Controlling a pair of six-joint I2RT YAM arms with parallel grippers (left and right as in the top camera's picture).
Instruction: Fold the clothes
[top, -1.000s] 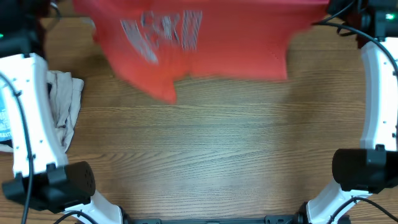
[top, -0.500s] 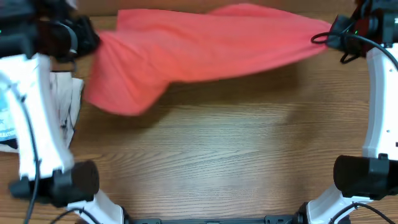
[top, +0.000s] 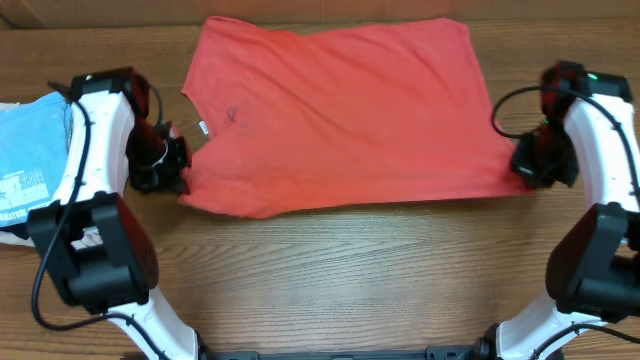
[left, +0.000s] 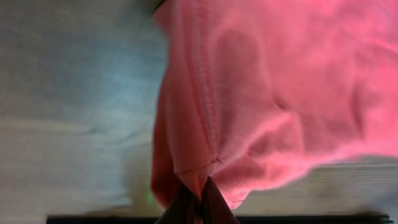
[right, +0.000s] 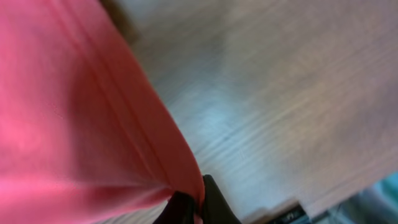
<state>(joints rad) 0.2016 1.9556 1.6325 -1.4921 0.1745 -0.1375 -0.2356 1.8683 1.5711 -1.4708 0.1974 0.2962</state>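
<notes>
The coral-red T-shirt (top: 340, 115) lies spread over the wooden table, its near edge held up in the air, plain side up, collar at the left and hem at the right. My left gripper (top: 178, 178) is shut on the shirt's near-left corner; in the left wrist view the red cloth (left: 249, 93) runs into its closed tips (left: 198, 200). At the shirt's near-right corner my right gripper (top: 522, 168) is shut on the fabric, and the right wrist view shows the red hem (right: 93, 112) pinched between its dark tips (right: 198, 208). The chest lettering is hidden.
A light blue printed tee (top: 30, 170) lies at the table's left edge behind the left arm (top: 95, 130). The right arm (top: 600, 130) stands at the right edge. Bare wooden table (top: 350, 270) stretches in front of the shirt.
The shirt was swinging in the air at the far edge; both grippers have drawn it toward the near side and laid its far part down. The beige garment at the left is now mostly hidden by the left arm.
</notes>
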